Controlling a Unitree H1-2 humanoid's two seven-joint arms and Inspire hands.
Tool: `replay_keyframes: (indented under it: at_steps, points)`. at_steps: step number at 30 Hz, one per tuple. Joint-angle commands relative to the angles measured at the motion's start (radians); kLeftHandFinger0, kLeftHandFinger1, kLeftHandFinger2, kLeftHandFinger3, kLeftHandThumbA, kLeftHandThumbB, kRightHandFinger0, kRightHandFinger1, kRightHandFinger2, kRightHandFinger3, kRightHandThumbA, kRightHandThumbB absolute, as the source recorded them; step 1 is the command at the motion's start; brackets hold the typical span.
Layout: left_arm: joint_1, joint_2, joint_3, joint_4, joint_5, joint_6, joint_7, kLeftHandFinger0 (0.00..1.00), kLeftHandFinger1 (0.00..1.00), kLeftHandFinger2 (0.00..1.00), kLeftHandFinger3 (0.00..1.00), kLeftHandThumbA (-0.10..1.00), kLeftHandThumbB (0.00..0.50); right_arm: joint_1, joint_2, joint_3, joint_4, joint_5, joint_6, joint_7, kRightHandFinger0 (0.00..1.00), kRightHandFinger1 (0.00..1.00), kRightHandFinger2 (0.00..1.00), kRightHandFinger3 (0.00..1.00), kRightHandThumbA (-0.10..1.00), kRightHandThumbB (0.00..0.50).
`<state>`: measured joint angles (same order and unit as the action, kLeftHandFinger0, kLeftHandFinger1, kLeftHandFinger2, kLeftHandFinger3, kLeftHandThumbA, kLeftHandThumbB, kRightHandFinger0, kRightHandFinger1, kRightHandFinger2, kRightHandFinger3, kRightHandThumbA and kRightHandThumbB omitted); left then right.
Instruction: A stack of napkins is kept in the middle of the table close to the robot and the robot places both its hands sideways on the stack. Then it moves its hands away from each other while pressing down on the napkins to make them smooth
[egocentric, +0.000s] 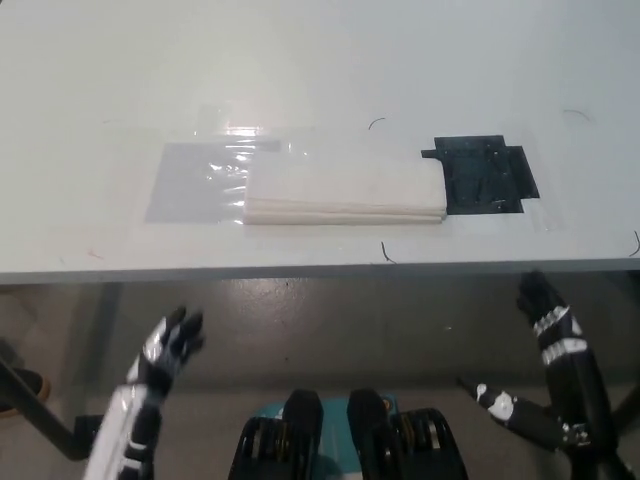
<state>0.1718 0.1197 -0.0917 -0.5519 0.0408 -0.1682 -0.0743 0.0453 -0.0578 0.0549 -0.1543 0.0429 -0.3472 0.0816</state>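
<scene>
Nearest to us, both hands are held above table height in front of the table edge, over the floor and not yet over the work surface. Our left hand (172, 342) sits at the lower left with its fingers loosely spread and nothing in it. Our right hand (545, 308) is raised at the lower right just short of the table's front edge; it carries nothing that we can see, but its fingers bunch into a dark shape and we cannot tell how far apart they are. Beyond them the table (320, 60) begins, and close to its near edge lies the stack of napkins (345, 192), a flat white pile roughly in the middle. It rests partly on a clear plastic sheet (195, 182) that spreads out to its left, and a black flat piece (485, 176) lies touching or just beside its right end. We judge that the task has not started: neither of the 2 hands touches the pile. Once pressing, the slick plastic could let the whole pile slide instead of smoothing out, and uneven pressure could drag the top napkins sideways, toward the near edge or onto the black piece.
</scene>
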Motion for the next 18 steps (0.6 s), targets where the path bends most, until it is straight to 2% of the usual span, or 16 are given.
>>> replay_keyframes:
  at_steps: [1, 2, 4, 6, 9, 13, 14, 15, 16, 17, 18]
  points:
    - [-0.153, 0.051, -0.009, -0.064, -0.091, 0.067, -0.064, 1.00, 1.00, 1.00, 1.00, 1.00, 0.229, -0.108, -0.021, 0.024, -0.081, 0.088, -0.010, 0.056, 1.00, 1.00, 1.00, 1.00, 1.00, 0.499]
    - [-0.207, 0.052, -0.006, -0.064, -0.071, 0.099, -0.062, 1.00, 1.00, 1.00, 1.00, 1.00, 0.263, -0.148, -0.019, 0.027, -0.084, 0.091, 0.002, 0.055, 1.00, 1.00, 1.00, 1.00, 1.00, 0.500]
    - [-0.285, 0.045, -0.002, -0.045, -0.079, 0.140, -0.053, 1.00, 1.00, 1.00, 1.00, 1.00, 0.302, -0.216, -0.019, 0.031, -0.065, 0.100, 0.014, 0.061, 1.00, 1.00, 1.00, 1.00, 1.00, 0.500]
    - [-0.355, 0.037, 0.001, -0.013, -0.070, 0.171, -0.046, 1.00, 1.00, 1.00, 1.00, 1.00, 0.321, -0.284, -0.014, 0.034, -0.036, 0.115, 0.027, 0.067, 1.00, 1.00, 1.00, 1.00, 1.00, 0.500]
    - [-0.506, -0.004, 0.011, 0.094, -0.127, 0.259, -0.032, 1.00, 1.00, 1.00, 1.00, 1.00, 0.361, -0.415, 0.014, 0.036, -0.016, 0.153, 0.153, 0.057, 1.00, 1.00, 1.00, 1.00, 1.00, 0.500]
    - [-0.642, -0.043, 0.031, 0.253, -0.116, 0.258, -0.013, 1.00, 1.00, 1.00, 1.00, 1.00, 0.381, -0.542, 0.070, 0.038, 0.048, 0.157, 0.224, 0.033, 1.00, 1.00, 1.00, 1.00, 1.00, 0.454]
    - [-0.684, -0.054, 0.037, 0.312, -0.120, 0.247, -0.014, 1.00, 1.00, 1.00, 1.00, 1.00, 0.403, -0.579, 0.079, 0.033, 0.076, 0.172, 0.255, 0.034, 1.00, 1.00, 1.00, 1.00, 1.00, 0.438]
    - [-0.716, -0.061, 0.040, 0.362, -0.111, 0.236, -0.011, 1.00, 1.00, 1.00, 1.00, 1.00, 0.387, -0.609, 0.083, 0.027, 0.108, 0.178, 0.272, 0.039, 1.00, 1.00, 1.00, 1.00, 1.00, 0.423]
    - [-0.743, -0.071, 0.043, 0.402, -0.097, 0.244, -0.003, 1.00, 1.00, 1.00, 1.00, 1.00, 0.376, -0.636, 0.095, 0.017, 0.144, 0.184, 0.282, 0.035, 1.00, 1.00, 1.00, 1.00, 1.00, 0.387]
    - [-0.764, -0.078, 0.046, 0.432, -0.092, 0.249, 0.002, 1.00, 1.00, 1.00, 1.00, 1.00, 0.400, -0.657, 0.104, 0.009, 0.171, 0.191, 0.287, 0.032, 1.00, 1.00, 1.00, 1.00, 1.00, 0.398]
    - [-0.798, -0.086, 0.051, 0.484, -0.091, 0.252, 0.007, 1.00, 1.00, 1.00, 1.00, 1.00, 0.402, -0.689, 0.116, -0.002, 0.217, 0.209, 0.296, 0.032, 1.00, 1.00, 1.00, 1.00, 1.00, 0.397]
